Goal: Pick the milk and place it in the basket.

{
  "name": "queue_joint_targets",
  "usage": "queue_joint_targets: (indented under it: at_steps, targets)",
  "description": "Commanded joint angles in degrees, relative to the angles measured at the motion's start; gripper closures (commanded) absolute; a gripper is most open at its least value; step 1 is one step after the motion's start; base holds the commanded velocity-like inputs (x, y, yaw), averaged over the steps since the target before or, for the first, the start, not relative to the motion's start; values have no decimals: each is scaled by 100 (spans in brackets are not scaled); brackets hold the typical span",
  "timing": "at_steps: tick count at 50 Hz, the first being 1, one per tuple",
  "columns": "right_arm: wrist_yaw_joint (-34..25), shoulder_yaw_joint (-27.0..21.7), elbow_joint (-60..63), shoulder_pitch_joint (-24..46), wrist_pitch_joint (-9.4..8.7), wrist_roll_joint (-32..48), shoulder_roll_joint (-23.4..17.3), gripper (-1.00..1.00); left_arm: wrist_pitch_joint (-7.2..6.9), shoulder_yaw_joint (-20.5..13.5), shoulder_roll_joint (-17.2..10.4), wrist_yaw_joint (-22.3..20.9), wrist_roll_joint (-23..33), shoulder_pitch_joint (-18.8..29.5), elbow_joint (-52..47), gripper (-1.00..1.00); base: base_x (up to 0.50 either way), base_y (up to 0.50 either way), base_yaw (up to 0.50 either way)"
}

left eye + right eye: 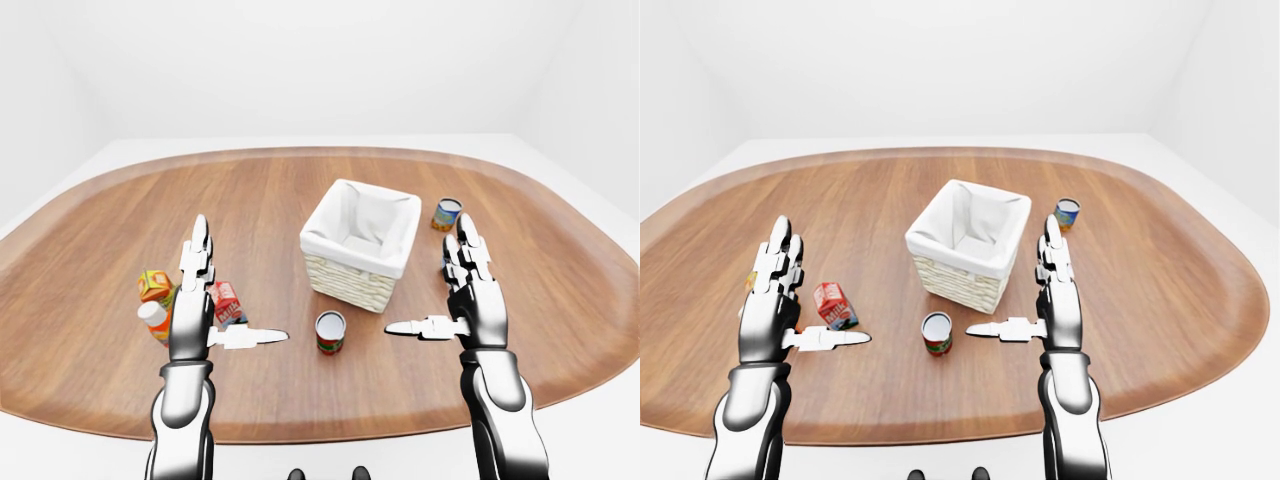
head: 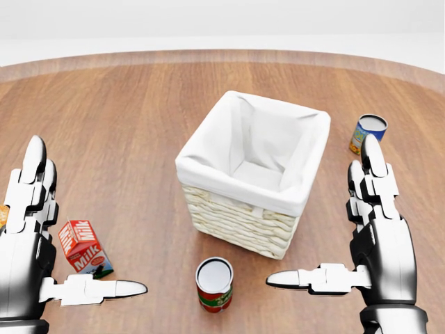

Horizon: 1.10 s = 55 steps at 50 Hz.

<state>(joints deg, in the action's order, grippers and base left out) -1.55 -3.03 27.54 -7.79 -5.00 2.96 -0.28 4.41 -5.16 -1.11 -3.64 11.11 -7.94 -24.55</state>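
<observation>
Open left robot hand [image 2: 31, 236] beside milk [image 2: 83, 248], basket [image 2: 252, 175] apart

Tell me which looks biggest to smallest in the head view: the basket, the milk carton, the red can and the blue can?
1. basket, by far
2. milk carton
3. red can, close to the carton in size
4. blue can; it sits higher in the picture, farther away, so it may really match the red can.

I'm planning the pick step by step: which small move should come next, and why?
Probably bring the left hand down and toward the view's right, around the red milk carton. Both hands are open and hold nothing, the carton stands on the wooden table just right of the left hand, and the white-lined wicker basket is empty.
</observation>
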Motion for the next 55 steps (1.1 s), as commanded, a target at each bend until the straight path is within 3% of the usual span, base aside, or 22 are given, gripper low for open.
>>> queue_joint_targets:
  at_steps: [1,9,22,36,53,55]
  targets:
    - [-9,6,-16,-3,0,-5,0,-100,24,-8,-1,0,-11,2,26,-100,22,0,0]
    - [-8,7,-28,2,0,-7,0,-100,48,5,-1,6,3,-1,61,-100,22,0,0]
    - [-19,55,-73,11,0,27,-4,-100,-98,56,20,-9,5,-12,-121,-100,22,0,0]
    - [127,-21,-73,-32,0,123,9,-100,-156,97,23,17,-22,17,-101,-100,21,0,0]
    - [90,45,-140,-36,0,47,23,-100,-30,152,7,56,46,20,82,-100,0,0,0]
    - [88,69,-107,-54,0,54,23,-100,-88,152,10,68,65,56,74,-100,0,0,0]
